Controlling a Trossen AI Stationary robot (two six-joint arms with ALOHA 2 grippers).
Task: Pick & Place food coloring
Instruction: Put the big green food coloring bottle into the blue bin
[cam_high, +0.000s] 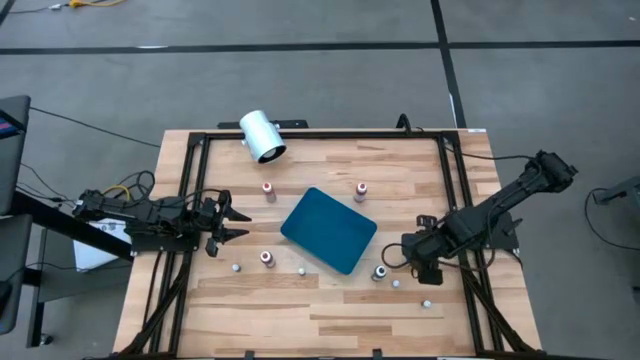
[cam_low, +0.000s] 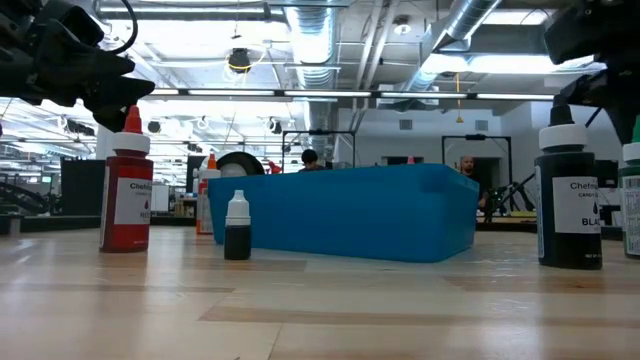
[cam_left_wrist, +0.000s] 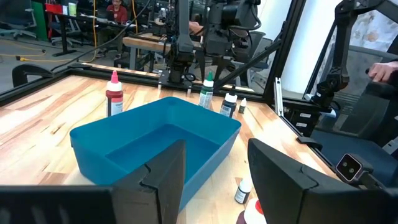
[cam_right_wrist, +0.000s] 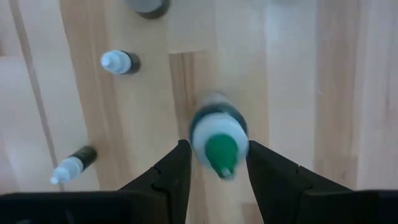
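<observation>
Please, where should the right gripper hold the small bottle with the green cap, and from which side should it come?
Probably from straight above. The green-capped bottle stands upright on the wooden table, between the open fingers of the right gripper. Its round body under the cap is wider than the pointed tip, so closing there, on two opposite sides, looks firmest.

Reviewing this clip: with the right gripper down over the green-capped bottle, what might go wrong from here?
The right gripper straddles the green-capped bottle, fingers open close on either side of it; an off-centre close might tip it rather than grip it.

Two small bottles stand upright nearby and could be knocked and roll.

The teal tray sits close by, so a low carry might clip its wall.

The left gripper waits open at the table's left edge.
</observation>
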